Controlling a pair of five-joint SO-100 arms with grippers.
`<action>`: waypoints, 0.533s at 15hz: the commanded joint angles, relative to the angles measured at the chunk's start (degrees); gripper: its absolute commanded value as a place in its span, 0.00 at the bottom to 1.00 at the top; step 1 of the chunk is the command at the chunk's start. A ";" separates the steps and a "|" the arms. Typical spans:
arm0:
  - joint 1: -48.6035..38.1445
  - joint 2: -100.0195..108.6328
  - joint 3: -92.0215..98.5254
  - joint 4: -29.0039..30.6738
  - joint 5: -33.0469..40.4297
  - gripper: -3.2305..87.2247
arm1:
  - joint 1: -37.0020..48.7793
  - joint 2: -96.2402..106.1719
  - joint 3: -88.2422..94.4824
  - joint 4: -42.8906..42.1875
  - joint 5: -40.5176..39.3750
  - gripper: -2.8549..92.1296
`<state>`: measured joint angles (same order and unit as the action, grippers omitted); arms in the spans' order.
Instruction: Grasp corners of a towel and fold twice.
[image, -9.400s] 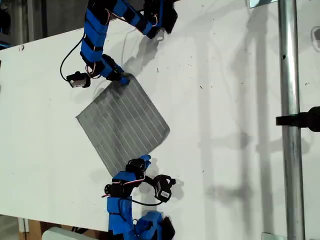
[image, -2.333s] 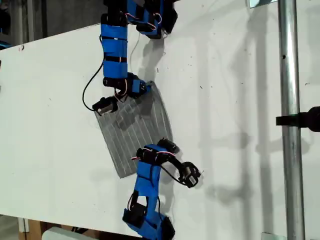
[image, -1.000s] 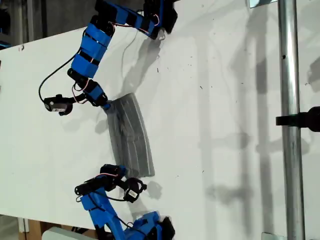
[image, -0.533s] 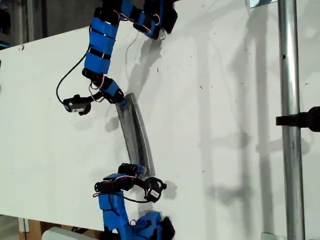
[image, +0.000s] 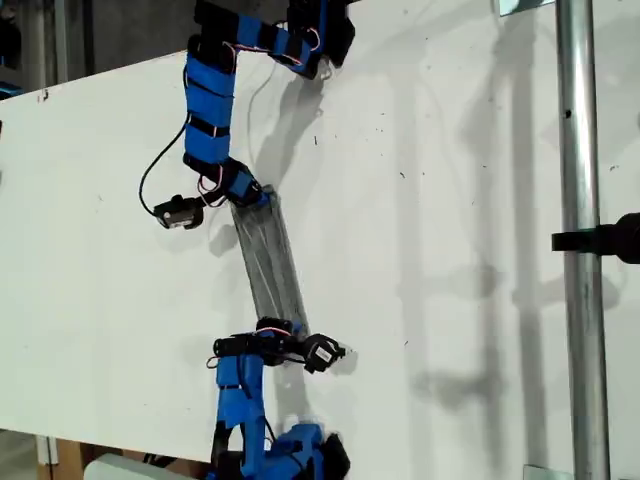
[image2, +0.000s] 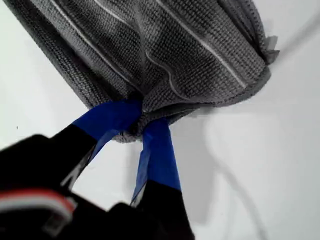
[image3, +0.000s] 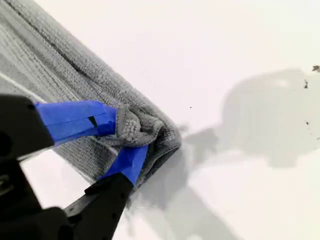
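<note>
Across the white bench (image: 450, 250), seen from the exterior view, the towel (image: 272, 260) makes a long narrow grey band, already doubled over lengthwise. It runs from a blue arm (image: 208, 110) reaching down from that view's top edge to another arm (image: 240, 390) rising from its bottom edge. I cannot tell from the wrist views which arm is which, nor whether the band lies flat or hangs just clear of the bench.

Each end is held. My first gripper (image2: 140, 117) is clenched on a bunched end of the towel, its blue jaws biting only into the hem while several striped layers fan out beyond them. My second gripper (image3: 125, 137) is pinching a small crumpled knob of cloth at one of the corners (image3: 137, 127).

Both holds look shallow, and that seems to me the main risk. If the arms draw apart or swing unevenly for the second fold, the soft cloth could slip from one pinch. Layers not caught between the first gripper's jaws may also sag open, leaving a skewed, lumpy fold.
</note>
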<state>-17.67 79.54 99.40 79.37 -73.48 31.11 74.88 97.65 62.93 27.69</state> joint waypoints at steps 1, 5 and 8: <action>-2.81 1.67 1.23 1.14 1.41 0.16 | 1.93 1.23 -3.08 2.90 0.09 0.25; 0.18 19.25 5.80 10.63 -2.90 0.30 | 3.52 23.47 -2.29 17.84 0.97 0.36; 6.77 34.63 9.93 15.73 -8.96 0.30 | 13.36 44.21 9.32 23.12 5.54 0.35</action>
<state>-13.89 104.77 107.31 93.60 -79.63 39.73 108.02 102.92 84.81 30.94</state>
